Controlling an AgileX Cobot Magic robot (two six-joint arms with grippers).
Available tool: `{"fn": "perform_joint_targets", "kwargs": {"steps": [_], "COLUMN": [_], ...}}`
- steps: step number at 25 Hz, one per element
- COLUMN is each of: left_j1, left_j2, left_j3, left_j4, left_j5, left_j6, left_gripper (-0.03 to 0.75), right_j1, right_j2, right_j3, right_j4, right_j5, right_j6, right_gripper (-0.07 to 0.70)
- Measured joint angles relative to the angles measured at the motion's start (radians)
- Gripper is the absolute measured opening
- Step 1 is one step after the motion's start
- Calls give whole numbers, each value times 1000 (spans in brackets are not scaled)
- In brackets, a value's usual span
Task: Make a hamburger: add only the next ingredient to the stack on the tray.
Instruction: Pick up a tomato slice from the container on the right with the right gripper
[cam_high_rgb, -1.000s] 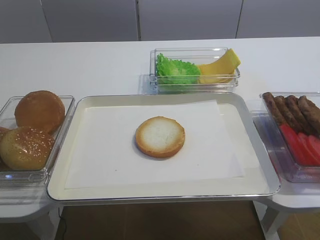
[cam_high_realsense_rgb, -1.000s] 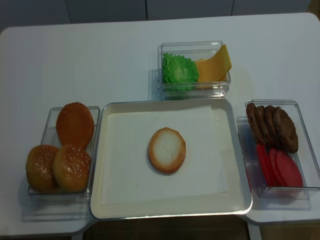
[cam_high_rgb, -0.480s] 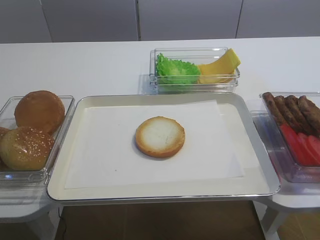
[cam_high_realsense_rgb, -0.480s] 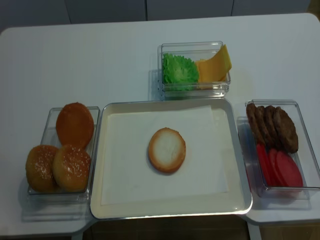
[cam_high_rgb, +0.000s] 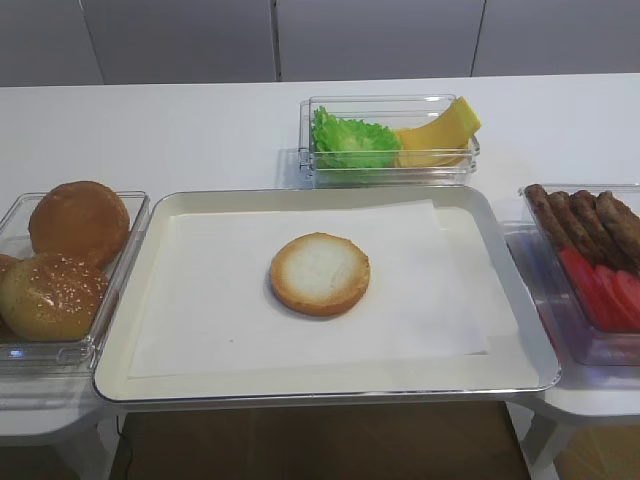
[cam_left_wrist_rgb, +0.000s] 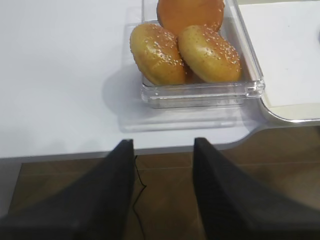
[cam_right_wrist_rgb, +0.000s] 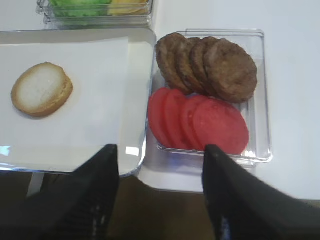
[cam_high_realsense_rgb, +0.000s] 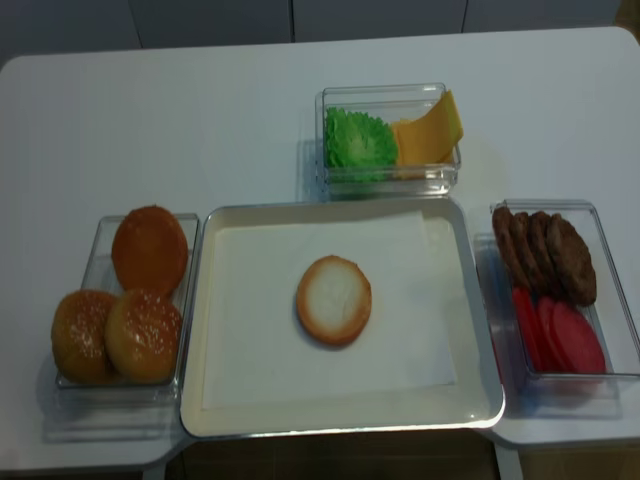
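The bun bottom (cam_high_rgb: 320, 273) lay bare at the centre of the tray (cam_high_rgb: 300, 385), so the fetching step was judged barely begun. The tomato slices (cam_right_wrist_rgb: 200, 122) rested in the container (cam_right_wrist_rgb: 262, 100) at centre right of the right wrist view. The right gripper (cam_right_wrist_rgb: 157, 190) hung in front of them, jaws parted and empty; a move to the meat patties was called for. The left gripper (cam_left_wrist_rgb: 162, 185) was likewise spread, holding nothing.

My right claw (cam_right_wrist_rgb: 157, 192) hangs with jaws apart before the clear container (cam_right_wrist_rgb: 262, 100); nothing covers the tomato slices (cam_right_wrist_rgb: 200, 122), though the meat patties (cam_right_wrist_rgb: 207, 65) crowd just behind and the walls hem them in.
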Motion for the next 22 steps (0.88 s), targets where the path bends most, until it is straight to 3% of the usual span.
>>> {"fn": "perform_joint_targets", "kwargs": {"steps": [10,22], "left_j1": [0,0], "left_j2": [0,0], "left_j3": [0,0], "left_j4": [0,0], "left_j5": [0,0], "left_j6": [0,0], "left_gripper": [293,293], "right_j1": [35,283], "right_j2": [413,708], "right_j3": [-178,-206], "right_j4": [82,-188], "right_j5": [-3,-13], "right_j6": [35,253], "right_gripper": [386,378]}}
